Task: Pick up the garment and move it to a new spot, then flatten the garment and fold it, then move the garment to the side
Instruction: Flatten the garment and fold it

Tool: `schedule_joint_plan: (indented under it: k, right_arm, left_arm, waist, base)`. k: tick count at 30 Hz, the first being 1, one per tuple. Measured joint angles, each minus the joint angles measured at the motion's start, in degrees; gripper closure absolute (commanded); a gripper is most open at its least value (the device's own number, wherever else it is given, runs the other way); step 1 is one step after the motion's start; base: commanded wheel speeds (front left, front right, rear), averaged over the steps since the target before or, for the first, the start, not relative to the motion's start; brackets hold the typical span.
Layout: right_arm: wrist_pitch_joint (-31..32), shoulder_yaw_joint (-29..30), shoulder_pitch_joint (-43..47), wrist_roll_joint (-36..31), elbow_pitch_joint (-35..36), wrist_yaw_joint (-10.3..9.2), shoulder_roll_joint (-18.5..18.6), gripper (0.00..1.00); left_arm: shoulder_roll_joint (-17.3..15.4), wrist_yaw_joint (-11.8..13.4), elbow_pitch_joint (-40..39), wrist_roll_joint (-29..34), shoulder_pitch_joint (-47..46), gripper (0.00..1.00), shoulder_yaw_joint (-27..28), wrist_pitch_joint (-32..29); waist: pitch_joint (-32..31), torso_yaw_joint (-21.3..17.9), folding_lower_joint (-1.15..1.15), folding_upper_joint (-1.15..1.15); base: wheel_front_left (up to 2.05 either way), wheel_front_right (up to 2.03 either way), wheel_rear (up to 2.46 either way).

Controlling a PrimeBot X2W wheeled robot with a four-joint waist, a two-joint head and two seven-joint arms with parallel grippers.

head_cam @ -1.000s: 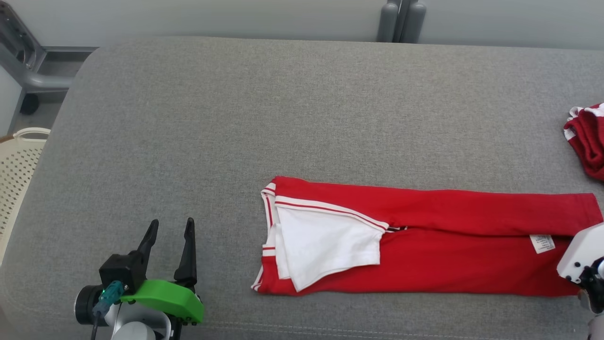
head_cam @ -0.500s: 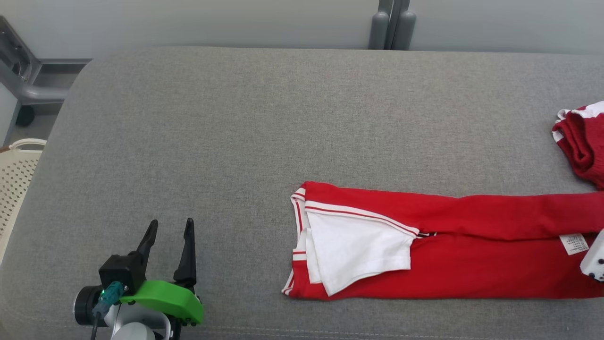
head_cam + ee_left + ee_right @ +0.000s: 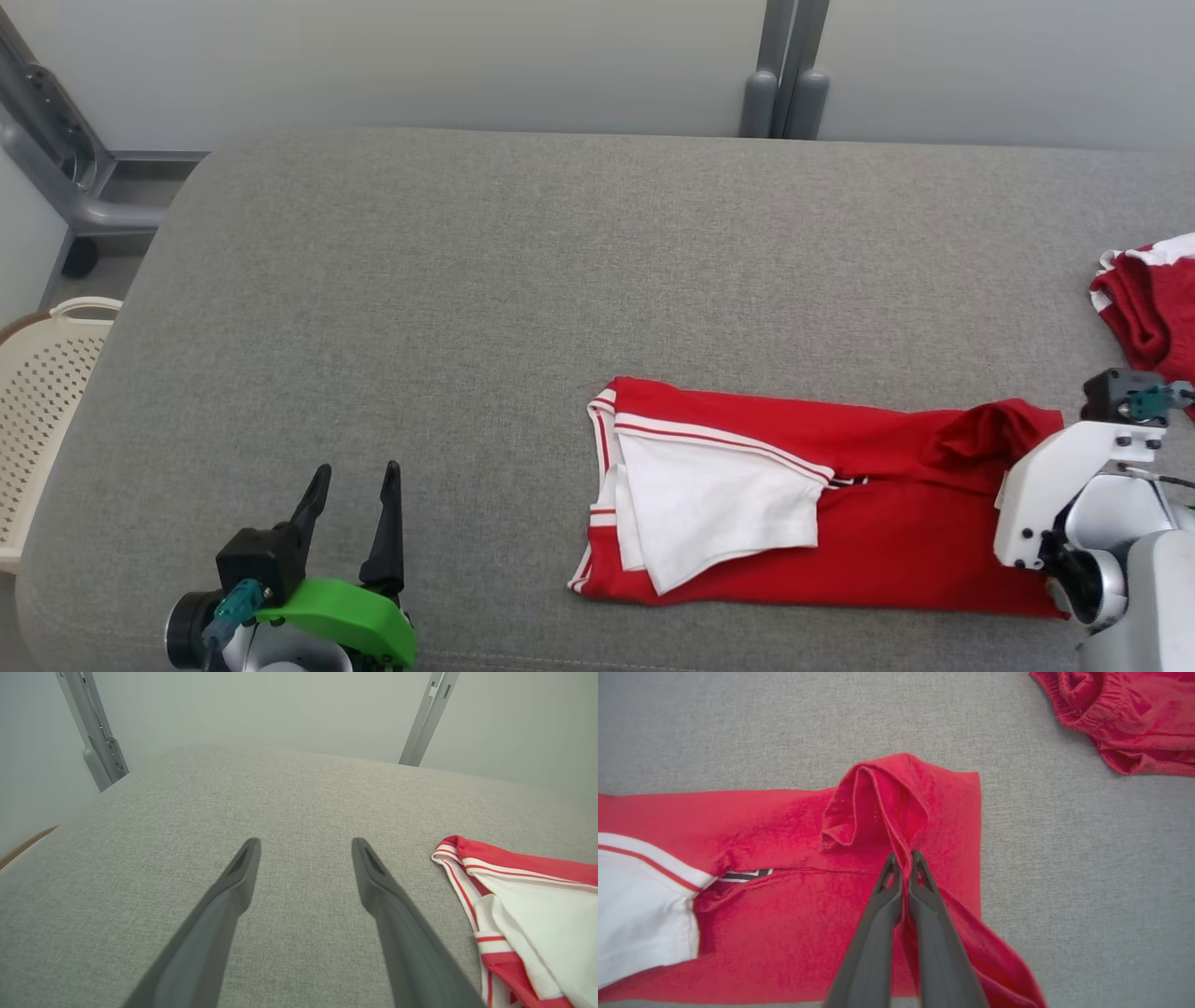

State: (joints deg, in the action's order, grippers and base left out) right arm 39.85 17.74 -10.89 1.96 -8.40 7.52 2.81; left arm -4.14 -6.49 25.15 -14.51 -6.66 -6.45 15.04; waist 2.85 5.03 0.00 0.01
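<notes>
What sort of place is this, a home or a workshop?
Probably a lab or test room for folding clothes: a grey padded table holding a red garment, metal posts behind it, and a laundry basket beside it.

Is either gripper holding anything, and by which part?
The right gripper is shut on the red garment, pinching a raised fold at its plain red end. The left gripper is open and holds nothing.
</notes>
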Motion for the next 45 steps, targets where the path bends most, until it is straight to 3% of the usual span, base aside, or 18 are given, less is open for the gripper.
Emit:
schedule_joint_plan:
  k: [8,27,45]
  right_arm:
    - [-0.76,-10.69,-1.54,5.67,-5.97,0.00,0.01,1.00]
    - [-10.44,-33.03,-13.88,22.88,-19.82,-0.01,-0.01,1.00]
    - [-17.05,-44.10,-21.34,31.70,-29.13,-0.03,0.03,1.00]
  left_arm:
    - [0.14,-0.13,0.41,-0.12,0.13,0.00,-0.43,0.00]
    - [0.46,-0.40,1.04,-0.34,0.09,0.00,-0.88,0.00]
    - [0.85,-0.41,1.44,-0.46,-0.52,0.00,-1.40,0.00]
  waist:
    - [-0.83,1.74,0.00,0.00]
    - [-0.51,5.69,0.00,-0.01]
    - [0.53,7.52,0.00,0.00]
  base:
    - [0.00,0.00,0.00]
    - [0.00,0.00,0.00]
    - [0.00,0.00,0.00]
